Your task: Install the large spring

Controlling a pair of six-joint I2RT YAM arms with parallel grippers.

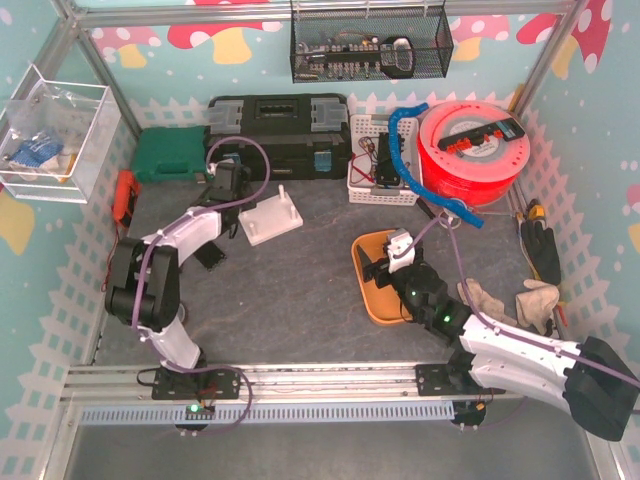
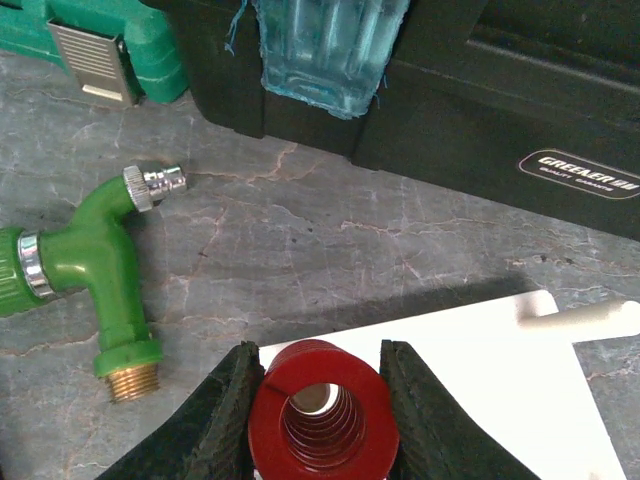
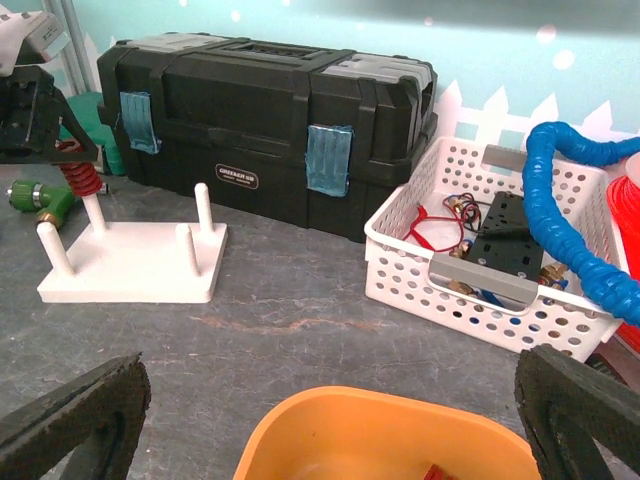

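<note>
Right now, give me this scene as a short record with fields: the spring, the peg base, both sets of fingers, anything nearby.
spring: red spring, clamped between the left fingers, slipped partway over a corner peg
base: white peg base, four upright pegs, in front of the black toolbox
seated: not yet; bare peg shows below the spring
right fingers: open, above the orange tray
nearby: green tap fitting lying beside the base

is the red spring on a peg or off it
Partly on: the red spring sits over the top of one peg of the white stand, bare peg showing below it, with the left claw shut on it.
</note>
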